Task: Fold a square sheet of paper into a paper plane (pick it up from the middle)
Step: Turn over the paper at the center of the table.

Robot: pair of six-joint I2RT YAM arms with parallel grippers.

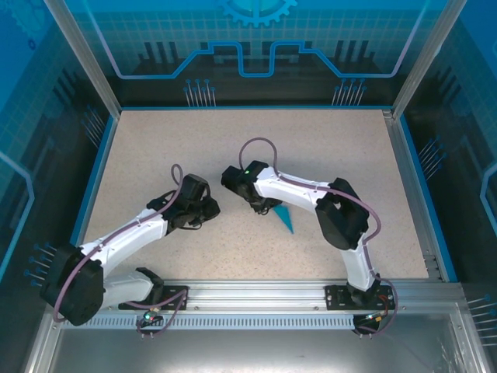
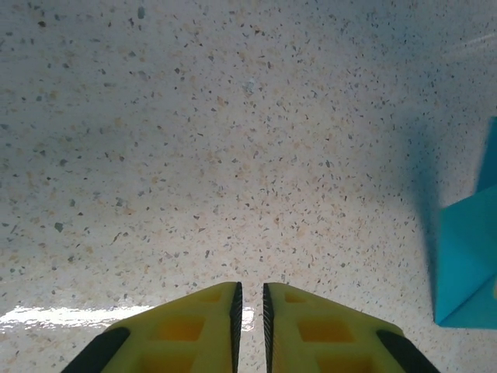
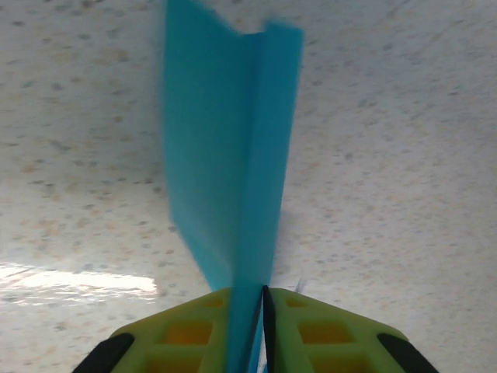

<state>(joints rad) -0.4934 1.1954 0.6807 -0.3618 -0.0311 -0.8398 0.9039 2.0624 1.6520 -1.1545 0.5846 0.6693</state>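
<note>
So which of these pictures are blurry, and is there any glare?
Right wrist: the plane is soft and smeared, with a bright glare patch on the table at lower left. Left wrist: sharp, glare streak by the tool. Top view: evenly lit, crisp.
</note>
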